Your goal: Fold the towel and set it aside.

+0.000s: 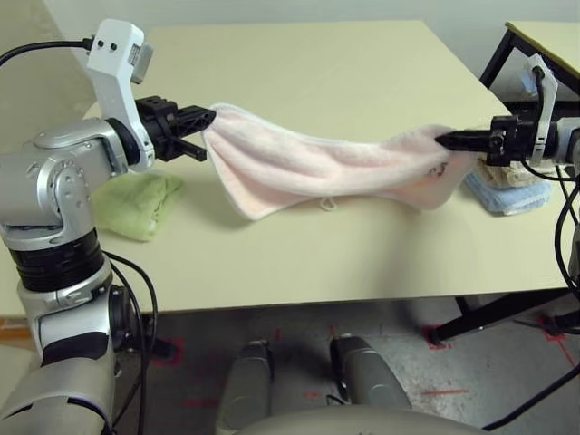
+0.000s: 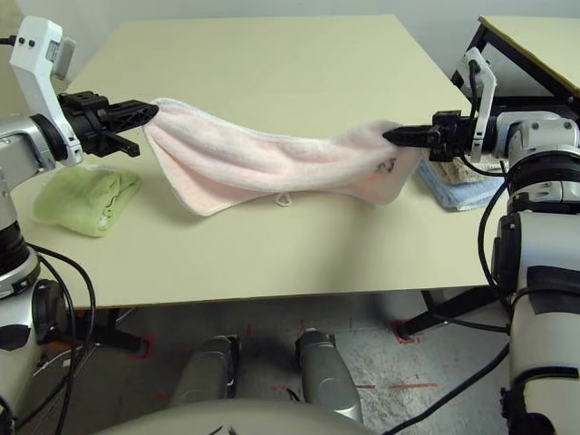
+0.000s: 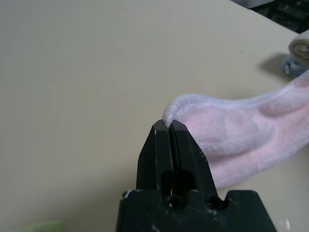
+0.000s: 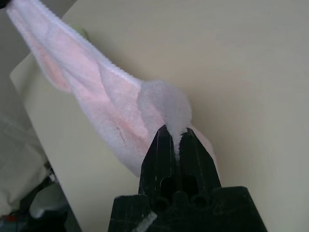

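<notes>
Both tools, left tool [image 1: 207, 134] and right tool [image 1: 441, 139], pinch the towel [image 1: 317, 168] ends, stretching it left-to-right.

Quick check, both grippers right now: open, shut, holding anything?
Left gripper: shut on one end of the pink towel.
Right gripper: shut on the towel's other end.

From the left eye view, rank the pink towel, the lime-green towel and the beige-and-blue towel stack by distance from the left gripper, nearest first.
1. pink towel: its end is pinched in the left gripper.
2. lime-green towel: on the table just below that gripper.
3. beige-and-blue towel stack: across the table, by the right gripper.
</notes>
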### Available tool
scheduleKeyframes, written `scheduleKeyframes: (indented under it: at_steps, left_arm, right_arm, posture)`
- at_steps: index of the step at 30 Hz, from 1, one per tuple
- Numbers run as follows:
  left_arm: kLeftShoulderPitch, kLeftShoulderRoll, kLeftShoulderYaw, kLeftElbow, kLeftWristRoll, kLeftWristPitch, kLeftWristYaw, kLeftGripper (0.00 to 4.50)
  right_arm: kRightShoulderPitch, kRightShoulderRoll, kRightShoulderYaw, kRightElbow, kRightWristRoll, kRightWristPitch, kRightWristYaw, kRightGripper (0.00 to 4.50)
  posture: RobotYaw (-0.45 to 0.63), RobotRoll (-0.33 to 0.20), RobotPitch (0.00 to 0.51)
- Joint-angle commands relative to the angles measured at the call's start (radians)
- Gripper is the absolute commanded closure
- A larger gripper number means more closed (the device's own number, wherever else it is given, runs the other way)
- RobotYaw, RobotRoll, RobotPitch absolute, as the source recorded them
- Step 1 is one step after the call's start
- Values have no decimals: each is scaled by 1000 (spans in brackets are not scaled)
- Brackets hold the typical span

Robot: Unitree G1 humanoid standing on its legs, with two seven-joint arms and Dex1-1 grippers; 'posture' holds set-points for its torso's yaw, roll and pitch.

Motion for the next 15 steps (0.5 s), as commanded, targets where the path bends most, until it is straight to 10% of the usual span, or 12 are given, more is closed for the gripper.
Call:
scheduleKeyframes:
  at_steps: [1, 7, 15]
  left_arm:
    - [-33, -1, 1, 85, 37, -160, 58, 4463]
    - [-82, -20, 27, 120, 74, -413, 152, 4463]
    - [350, -14, 13, -258, -112, -227, 93, 4463]
  right_arm:
    - [-36, 62, -123, 27, 45, -212, -369, 4500]
    - [-122, 109, -280, 53, 146, -356, -552, 4500]
    - [129, 82, -140, -67, 102, -257, -183, 4500]
  posture:
    - [184, 0, 42]
    - [177, 0, 48]
    - [188, 0, 75]
